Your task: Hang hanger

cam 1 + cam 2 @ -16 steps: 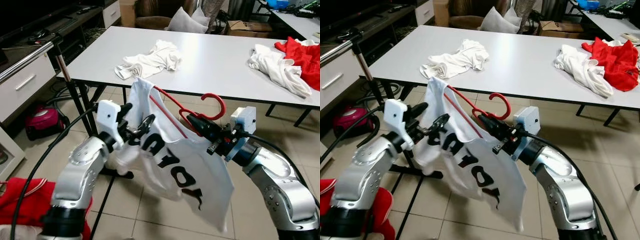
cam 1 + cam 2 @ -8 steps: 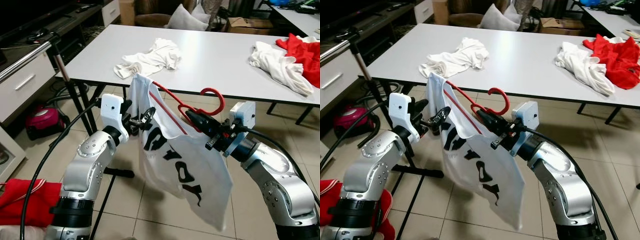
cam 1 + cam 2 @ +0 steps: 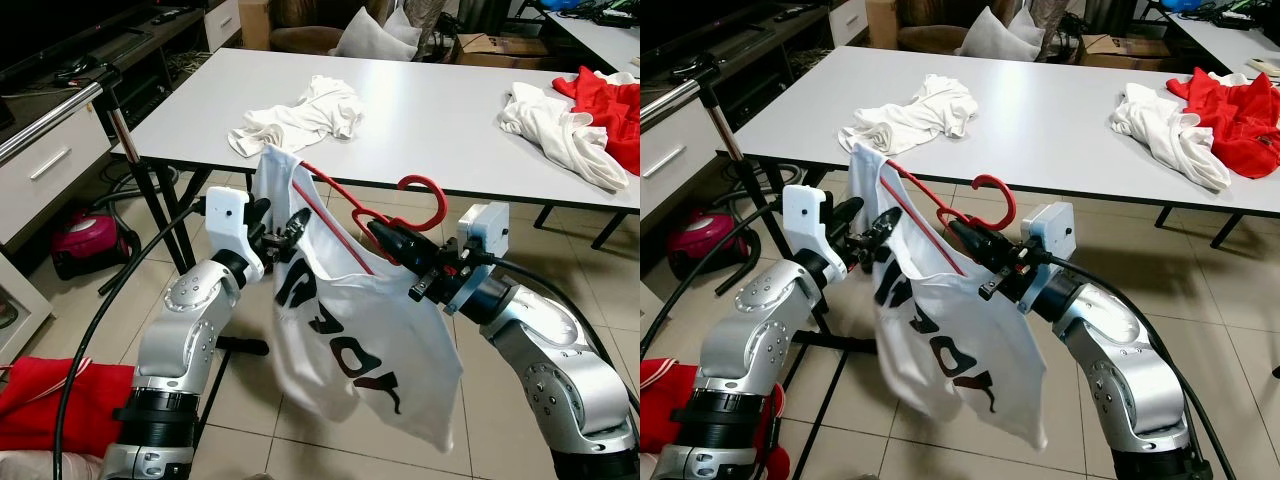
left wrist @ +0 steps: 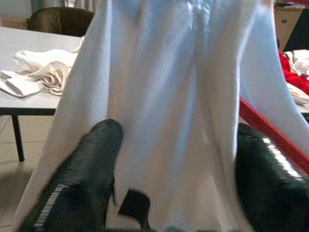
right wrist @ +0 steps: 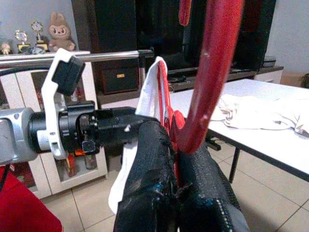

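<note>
A red hanger (image 3: 425, 186) carries a white T-shirt (image 3: 350, 340) with black letters. It is held in the air in front of the white table (image 3: 430, 120). My right gripper (image 3: 388, 238) is shut on the hanger's neck just below the hook, as the right wrist view confirms at the hanger (image 5: 207, 77). My left gripper (image 3: 285, 228) is at the shirt's left shoulder. Its fingers (image 4: 82, 183) stand open, with the shirt (image 4: 183, 96) hanging between them. The hanger's red arm (image 4: 260, 125) runs past the other finger.
A metal clothes rail (image 3: 50, 115) on a black stand is at my left. On the table lie crumpled white clothes (image 3: 300, 115), more white clothes (image 3: 560, 135) and a red garment (image 3: 610, 95). A red cloth (image 3: 60, 400) and a pink vacuum (image 3: 85, 240) are on the floor.
My left arm has shifted slightly at the shirt's shoulder. The shirt's lower part still hangs under the hanger. The right gripper keeps its hold.
</note>
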Tool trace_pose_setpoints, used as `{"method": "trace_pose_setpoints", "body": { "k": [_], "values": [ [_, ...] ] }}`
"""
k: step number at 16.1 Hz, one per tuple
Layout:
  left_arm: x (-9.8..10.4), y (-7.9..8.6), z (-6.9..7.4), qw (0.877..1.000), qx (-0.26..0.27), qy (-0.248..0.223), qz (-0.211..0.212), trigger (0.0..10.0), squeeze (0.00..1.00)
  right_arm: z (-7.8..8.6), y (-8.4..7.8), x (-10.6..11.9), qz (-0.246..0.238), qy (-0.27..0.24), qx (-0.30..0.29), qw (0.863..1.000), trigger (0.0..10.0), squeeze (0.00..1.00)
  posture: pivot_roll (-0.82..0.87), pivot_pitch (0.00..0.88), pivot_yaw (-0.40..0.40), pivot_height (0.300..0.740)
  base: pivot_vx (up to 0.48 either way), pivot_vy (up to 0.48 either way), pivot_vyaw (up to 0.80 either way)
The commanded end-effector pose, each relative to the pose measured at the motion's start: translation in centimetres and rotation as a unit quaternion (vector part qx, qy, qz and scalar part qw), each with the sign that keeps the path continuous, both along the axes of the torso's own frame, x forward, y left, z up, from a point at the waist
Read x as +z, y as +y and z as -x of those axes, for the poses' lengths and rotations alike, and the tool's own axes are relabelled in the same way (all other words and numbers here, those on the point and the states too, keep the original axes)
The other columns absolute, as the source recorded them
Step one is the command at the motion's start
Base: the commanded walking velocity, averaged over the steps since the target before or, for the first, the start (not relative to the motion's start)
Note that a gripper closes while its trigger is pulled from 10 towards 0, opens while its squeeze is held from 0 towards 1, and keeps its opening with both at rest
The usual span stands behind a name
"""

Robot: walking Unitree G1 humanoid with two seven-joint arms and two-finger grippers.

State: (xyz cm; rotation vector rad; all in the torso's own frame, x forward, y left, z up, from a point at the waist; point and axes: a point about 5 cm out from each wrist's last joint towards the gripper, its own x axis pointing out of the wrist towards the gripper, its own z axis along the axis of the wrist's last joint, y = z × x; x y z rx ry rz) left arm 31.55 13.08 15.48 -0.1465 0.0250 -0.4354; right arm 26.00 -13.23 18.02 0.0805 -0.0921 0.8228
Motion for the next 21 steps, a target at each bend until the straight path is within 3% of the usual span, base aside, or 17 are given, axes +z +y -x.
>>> {"method": "trace_pose_setpoints", "body": {
  "k": [1,2,3,4,5,7,12,17,19,20,21],
  "values": [
    [0.2,0.1,-0.3,1.0,0.004,-0.004,-0.001,0.0,0.0,0.2,0.1,0.6,-0.001,-0.013,0.003,1.0,10.0,0.0,-0.14,0.0,0.053,0.74,0.0,0.0,0.0],
    [0.2,0.1,-0.3,1.0,0.006,-0.005,-0.003,0.0,0.0,0.2,0.1,0.6,-0.002,-0.013,0.003,1.0,7.5,0.0,-0.14,0.0,0.052,0.74,0.0,0.0,0.0],
    [0.1,0.1,-0.3,1.0,0.005,-0.006,-0.007,0.0,0.0,0.1,0.1,0.6,-0.003,-0.013,0.003,1.0,3.5,0.0,-0.14,0.0,0.051,0.74,0.0,0.0,0.0],
    [0.0,0.1,-0.3,1.0,0.004,-0.008,-0.012,0.0,0.0,0.1,0.1,0.6,-0.004,-0.013,0.004,1.0,1.1,0.0,-0.14,0.0,0.05,0.74,0.0,0.0,0.0],
    [-0.2,0.0,-0.3,1.0,0.004,-0.009,-0.018,0.0,0.0,0.1,0.1,0.6,-0.005,-0.013,0.004,1.0,0.0,0.0,-0.14,0.0,0.049,0.74,0.0,0.0,0.0],
    [-0.6,0.5,-0.5,0.999,0.028,-0.004,-0.036,0.0,0.0,0.0,0.0,0.5,-0.004,-0.013,0.004,1.0,0.0,0.0,-0.14,0.0,0.05,0.74,0.0,0.0,0.0],
    [-0.7,0.7,-0.8,0.999,0.028,-0.01,-0.031,0.0,0.0,0.2,0.0,0.3,0.001,-0.013,0.0,1.0,0.0,0.0,-0.15,0.0,0.06,0.74,0.0,0.0,0.0],
    [2.6,1.3,0.0,0.996,-0.029,-0.089,0.0,0.0,0.0,0.5,-0.4,-1.6,0.059,0.022,0.0,0.998,0.0,0.0,-0.14,0.0,0.065,0.74,0.0,0.0,0.0],
    [4.0,1.7,0.9,0.989,-0.084,-0.119,0.009,0.0,0.0,0.6,-0.7,-3.3,0.114,0.049,-0.003,0.992,0.0,0.0,-0.13,0.0,0.064,0.74,0.0,0.0,0.0],
    [4.0,2.0,1.2,0.987,-0.107,-0.121,-0.013,0.0,0.0,0.8,-0.9,-3.9,0.127,0.056,0.0,0.99,0.0,0.0,-0.13,0.0,0.065,0.74,0.0,0.0,0.0],
    [3.9,2.9,0.8,0.989,-0.085,-0.119,-0.031,0.0,0.0,1.0,-0.9,-3.9,0.118,0.056,0.006,0.991,0.0,0.0,-0.13,0.0,0.066,0.74,0.0,0.0,0.0]
  ]
}}
